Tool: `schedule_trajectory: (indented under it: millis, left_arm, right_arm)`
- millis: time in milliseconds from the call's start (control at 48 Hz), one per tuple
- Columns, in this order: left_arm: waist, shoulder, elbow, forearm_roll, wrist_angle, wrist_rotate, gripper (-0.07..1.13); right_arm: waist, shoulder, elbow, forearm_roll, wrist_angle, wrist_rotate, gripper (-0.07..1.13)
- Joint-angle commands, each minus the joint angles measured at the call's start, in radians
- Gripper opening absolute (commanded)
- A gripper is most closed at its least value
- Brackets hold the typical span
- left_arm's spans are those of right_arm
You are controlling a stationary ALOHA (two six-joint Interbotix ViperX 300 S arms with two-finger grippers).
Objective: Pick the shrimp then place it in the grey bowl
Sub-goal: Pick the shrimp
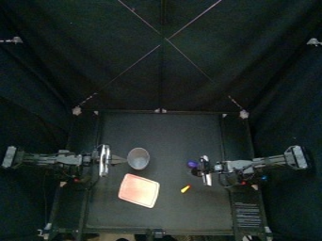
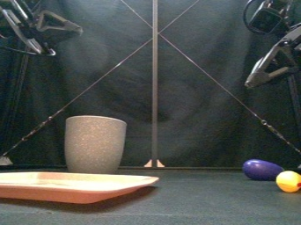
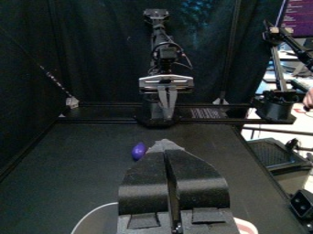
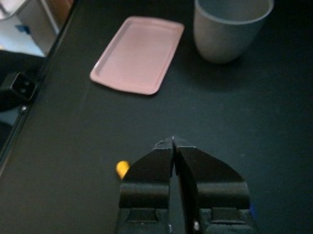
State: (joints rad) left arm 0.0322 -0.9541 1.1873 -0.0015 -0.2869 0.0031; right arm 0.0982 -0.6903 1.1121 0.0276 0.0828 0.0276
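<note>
Nothing of the task is seen to be done yet: the small orange toy shrimp [image 1: 186, 188] lies ungripped on the black table [image 1: 164, 132], just to the right of the flat pink plastic tray [image 1: 138, 190]. A rounded purple toy [image 2: 262, 169] sits near it, a little further back toward the right arm. The tall grey speckled cup [image 1: 138, 157] — the task's grey bowl — stands upright behind the tray, well apart from the shrimp, and nothing is seen inside it from above. The right gripper [image 4: 173, 144] is held above the table near the shrimp, its jaws pressed together on nothing. The left gripper [image 3: 169, 146] is held at the left side beside the cup, its jaws likewise pressed together and empty. Everything is judged to be left: the jaws are to be spread and the shrimp taken, carried over the cup and let go. From above, the shrimp's long axis is seen as a short slant — front-left to back-right — but which end is head or tail cannot be told, the toy being too small.
</note>
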Motion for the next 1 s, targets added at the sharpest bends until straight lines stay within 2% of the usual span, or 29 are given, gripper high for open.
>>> schedule_trajectory:
  millis: [21, 188, 417, 500, 729, 1000]
  left_arm:
    - [0.008, 0.008, -0.017, 0.002, -0.011, 0.002, 0.02]
    - [0.012, 0.011, -0.017, 0.003, -0.018, 0.002, 0.02]
    - [0.012, 0.011, -0.008, 0.003, -0.018, 0.002, 0.02]
    - [0.014, 0.011, -0.005, 0.003, -0.018, 0.002, 0.02]
    - [0.025, 0.011, -0.005, 0.003, -0.018, 0.002, 0.02]
    - [0.051, 0.011, -0.005, 0.003, -0.023, 0.002, 0.02]
  right_arm:
    - [0.029, 0.029, -0.041, 0.025, 0.041, -0.002, 0.08]
    - [0.044, 0.063, -0.046, 0.054, 0.054, 0.000, 0.25]
    - [0.034, 0.123, -0.067, 0.098, 0.011, 0.002, 0.74]
    - [0.029, 0.150, -0.077, 0.114, 0.002, 0.000, 0.85]
    - [0.049, 0.262, -0.107, 0.129, 0.017, -0.005, 0.88]
    - [0.091, 0.407, -0.167, 0.117, 0.110, -0.005, 0.88]
